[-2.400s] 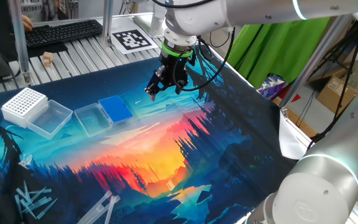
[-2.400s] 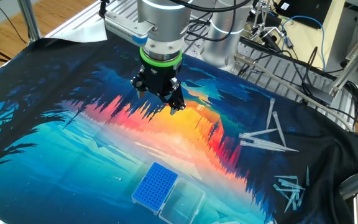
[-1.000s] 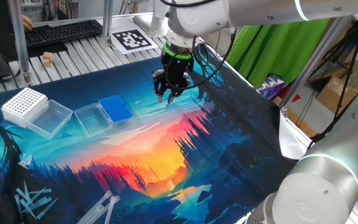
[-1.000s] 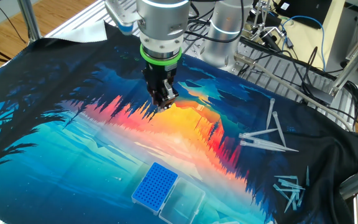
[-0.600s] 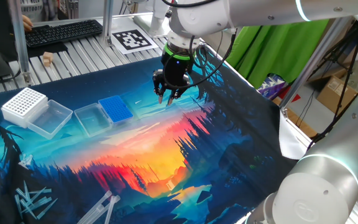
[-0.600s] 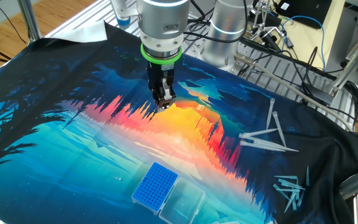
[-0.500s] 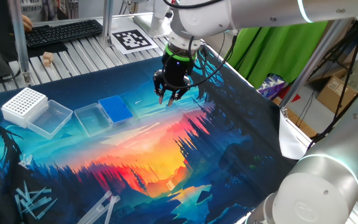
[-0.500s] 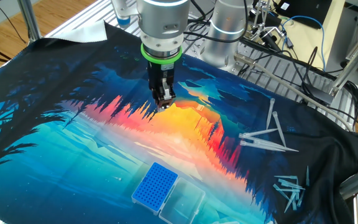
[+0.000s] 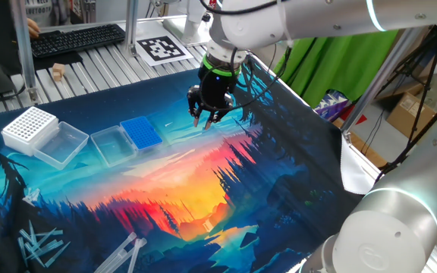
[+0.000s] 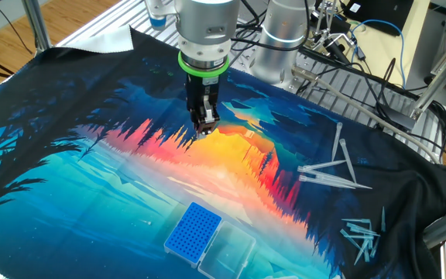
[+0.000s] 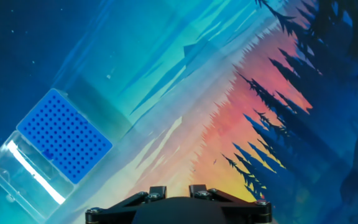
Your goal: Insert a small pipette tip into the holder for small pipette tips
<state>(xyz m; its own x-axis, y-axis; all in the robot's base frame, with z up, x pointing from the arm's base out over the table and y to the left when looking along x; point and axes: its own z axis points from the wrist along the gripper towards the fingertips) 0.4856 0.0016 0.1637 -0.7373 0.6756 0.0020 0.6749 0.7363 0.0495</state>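
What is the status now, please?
End effector partly open above mat; grip contents too small to see. Blue holder open, well apart from it. No obstacle between them.

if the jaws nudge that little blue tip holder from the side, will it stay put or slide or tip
The blue tip holder sits low and flat on the printed cloth, so it probably slides rather than tips. Small and plastic, it is likely light and easy to shift. Its clear lid lies open beside it, so a push may well swing the whole thing round.

Gripper (image 10: 203, 130) pointing down above printed mat (image 10: 91, 186), blue holder (image 10: 193, 231) near front edge
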